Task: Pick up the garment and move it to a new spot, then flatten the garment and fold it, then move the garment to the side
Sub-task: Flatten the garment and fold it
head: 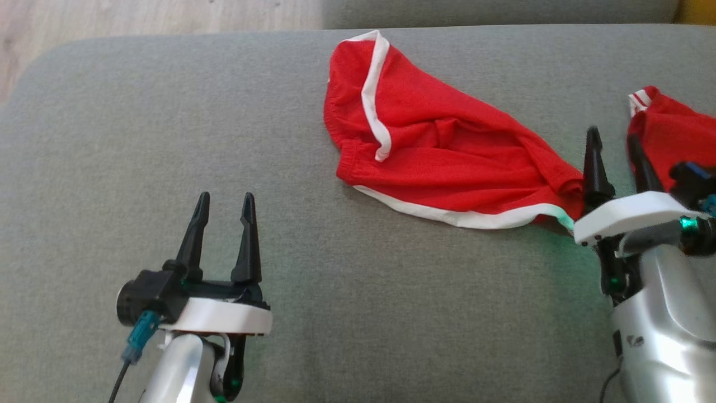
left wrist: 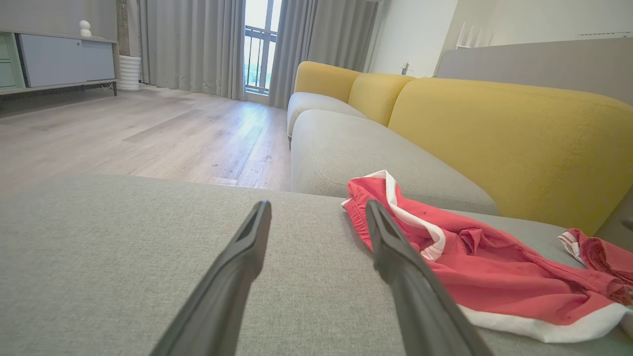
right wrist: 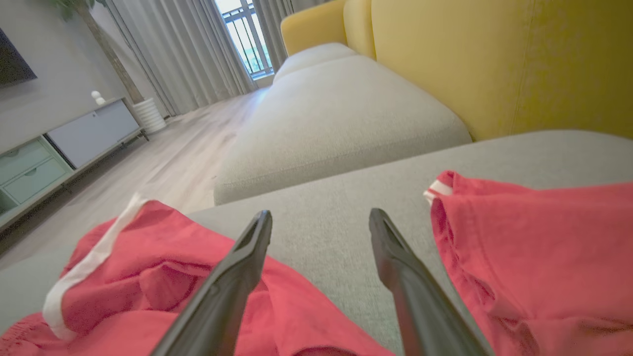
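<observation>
Left gripper (head: 224, 235) and right gripper (head: 615, 162) gape empty; the right one sits between the three-o'clock red cloth (head: 671, 134) and the garment (head: 436, 151).

You have two grippers before you, the left gripper (head: 226, 196) and the right gripper (head: 612, 134), each with two dark fingers (head: 193, 240). You have two red pieces of cloth with white trim: the garment (head: 447, 162) and a smaller red piece (head: 671, 134) to its right, though you cannot tell whether they join into one. From the left wrist you can count three grey seat cushions (left wrist: 356, 153), three yellow back cushions (left wrist: 494, 133), one cabinet (left wrist: 64, 59), one small white figure (left wrist: 85, 28) on it and one white ribbed pot (left wrist: 129, 73) beside it.
</observation>
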`<state>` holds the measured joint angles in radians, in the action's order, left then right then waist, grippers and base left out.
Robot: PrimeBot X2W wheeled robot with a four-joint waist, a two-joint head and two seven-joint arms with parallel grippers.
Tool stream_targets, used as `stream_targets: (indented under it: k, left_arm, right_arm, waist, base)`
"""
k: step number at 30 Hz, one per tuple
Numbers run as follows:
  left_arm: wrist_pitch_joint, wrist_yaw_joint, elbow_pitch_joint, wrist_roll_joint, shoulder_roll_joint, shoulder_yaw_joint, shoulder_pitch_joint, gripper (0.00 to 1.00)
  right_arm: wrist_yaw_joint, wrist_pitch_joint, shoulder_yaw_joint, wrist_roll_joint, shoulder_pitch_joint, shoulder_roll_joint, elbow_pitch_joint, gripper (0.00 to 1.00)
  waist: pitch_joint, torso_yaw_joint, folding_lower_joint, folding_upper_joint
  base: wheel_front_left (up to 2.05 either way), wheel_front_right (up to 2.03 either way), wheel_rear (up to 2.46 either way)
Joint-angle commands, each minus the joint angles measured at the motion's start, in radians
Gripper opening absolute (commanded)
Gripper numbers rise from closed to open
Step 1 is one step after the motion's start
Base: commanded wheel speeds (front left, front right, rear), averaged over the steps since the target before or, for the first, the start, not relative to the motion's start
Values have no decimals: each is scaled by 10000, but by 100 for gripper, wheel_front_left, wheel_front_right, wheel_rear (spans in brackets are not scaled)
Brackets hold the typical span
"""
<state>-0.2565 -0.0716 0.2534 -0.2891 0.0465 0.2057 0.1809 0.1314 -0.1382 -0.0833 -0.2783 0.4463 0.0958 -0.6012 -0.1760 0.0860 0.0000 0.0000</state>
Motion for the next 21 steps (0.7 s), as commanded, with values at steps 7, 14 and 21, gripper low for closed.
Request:
stream_targets:
  k: [7,14,21]
  left_arm:
    - [-53,-72,-417,76,38,-358,366,100]
    - [-53,-85,-495,75,37,-325,285,100]
    - [-53,-87,-578,39,37,-184,256,100]
  right_arm:
    - [-7,-656,1202,506,-1007,-335,2545,100]
    - [-7,-795,1528,633,-1904,-438,3691,100]
    - [-7,-739,1503,895,-2462,-452,3962,100]
  waist:
    - [89,-270,0,0]
    - [139,-327,0,0]
    - [86,-325,0,0]
  base:
    - [0,0,0]
    - [0,0,0]
    - [0,0,0]
